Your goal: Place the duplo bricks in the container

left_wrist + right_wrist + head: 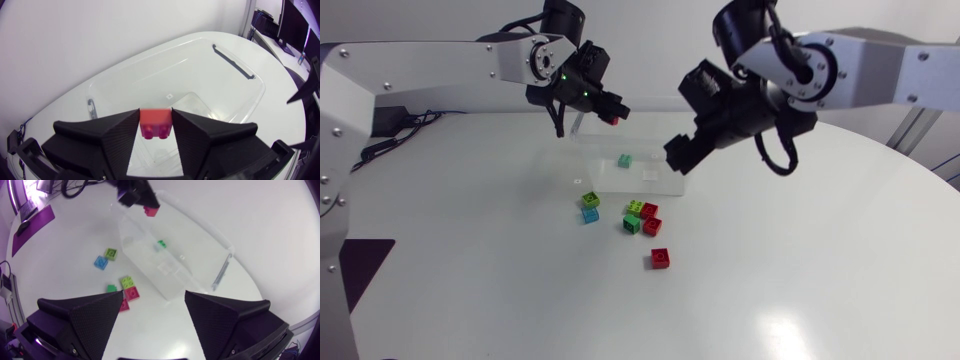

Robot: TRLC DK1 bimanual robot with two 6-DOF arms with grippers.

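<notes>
Left wrist view: brick [156, 126] in pincer [155, 113]

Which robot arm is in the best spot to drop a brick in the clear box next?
Left. The black left gripper is shut on a red duplo brick directly over the clear plastic container, so it likely only has to let go. The black right gripper is open and empty.
</notes>
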